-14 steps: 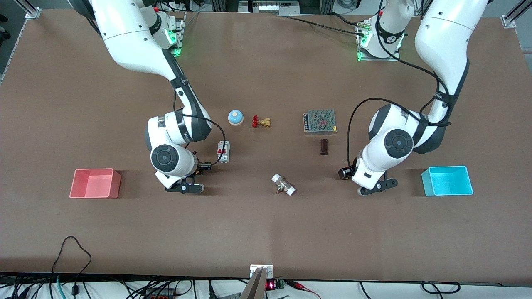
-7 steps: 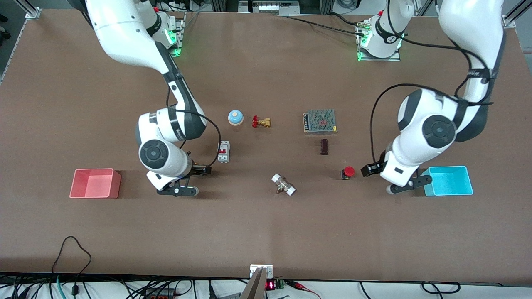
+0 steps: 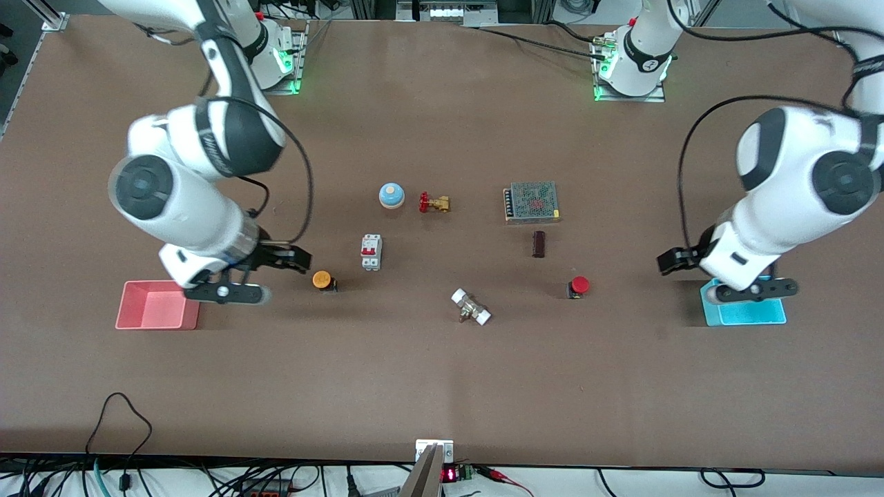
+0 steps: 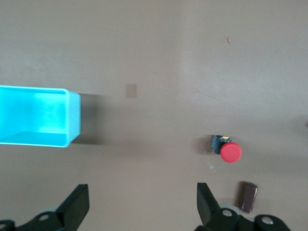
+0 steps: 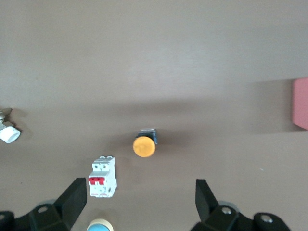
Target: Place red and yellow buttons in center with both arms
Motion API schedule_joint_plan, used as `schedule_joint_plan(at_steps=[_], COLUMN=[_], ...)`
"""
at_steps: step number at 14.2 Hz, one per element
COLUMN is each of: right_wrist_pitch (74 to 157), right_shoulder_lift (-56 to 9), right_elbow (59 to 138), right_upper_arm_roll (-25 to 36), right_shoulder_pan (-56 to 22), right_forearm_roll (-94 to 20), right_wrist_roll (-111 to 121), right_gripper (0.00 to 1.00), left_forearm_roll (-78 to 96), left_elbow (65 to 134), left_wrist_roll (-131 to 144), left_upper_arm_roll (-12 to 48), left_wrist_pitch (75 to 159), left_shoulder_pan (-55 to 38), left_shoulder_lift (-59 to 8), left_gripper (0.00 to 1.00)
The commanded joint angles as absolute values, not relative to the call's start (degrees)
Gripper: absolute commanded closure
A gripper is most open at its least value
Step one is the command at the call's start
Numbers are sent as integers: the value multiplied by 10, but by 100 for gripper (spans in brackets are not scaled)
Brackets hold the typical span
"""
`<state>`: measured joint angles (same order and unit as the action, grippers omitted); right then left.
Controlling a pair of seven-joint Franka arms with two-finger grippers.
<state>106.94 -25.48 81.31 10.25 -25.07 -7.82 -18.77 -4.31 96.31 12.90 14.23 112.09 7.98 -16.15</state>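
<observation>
The yellow button (image 3: 322, 280) stands on the brown tabletop (image 3: 442, 359), beside the white breaker (image 3: 371, 252) and a little nearer the front camera. It also shows in the right wrist view (image 5: 144, 146). The red button (image 3: 579, 286) stands a little nearer the camera than the dark block (image 3: 539, 244); it also shows in the left wrist view (image 4: 230, 152). My right gripper (image 3: 290, 259) (image 5: 139, 204) is open and empty, raised between the pink tray and the yellow button. My left gripper (image 3: 673, 261) (image 4: 142, 207) is open and empty, raised beside the cyan tray.
Pink tray (image 3: 157, 304) at the right arm's end, cyan tray (image 3: 749, 312) at the left arm's end. Blue bell (image 3: 391, 195), brass valve (image 3: 434, 203) and a grey mesh box (image 3: 532, 201) lie farther back. A white fitting (image 3: 471, 307) lies mid-table.
Both grippers have let go of their buttons, risen and drawn back toward the trays. The yellow and red buttons now stand uncovered on the table.
</observation>
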Motion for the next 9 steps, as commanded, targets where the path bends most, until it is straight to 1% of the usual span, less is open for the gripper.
schedule_joint_plan(at_steps=[1, 3, 4, 6, 8, 9], right_wrist_pitch=[1056, 1039, 1026, 983, 944, 932], right_shoulder_lift=[-228, -211, -197, -165, -136, -123], right_elbow=[828, 828, 828, 828, 828, 829], right_upper_arm_roll=[97, 114, 116, 103, 86, 85], right_shoulder_pan=[-211, -207, -192, -138, -80, -65], right_forearm_roll=[-78, -73, -68, -41, -33, -26], right_wrist_roll=[-153, -140, -130, -90, -10, 21], right_gripper=[0, 0, 0, 0, 0, 0], left_forearm_roll=[-30, -30, -30, -30, -30, -29], left_elbow=[972, 972, 972, 972, 969, 967], left_wrist_roll=[51, 22, 12, -12, -50, -58], left_upper_arm_roll=[144, 143, 141, 139, 140, 140], left_wrist_pitch=[1089, 1073, 1067, 1062, 1037, 1033], left_shoulder_pan=[108, 120, 125, 135, 151, 156], left_shoulder_lift=[-112, -88, -76, -53, -39, -30], left_gripper=[0, 0, 0, 0, 0, 0])
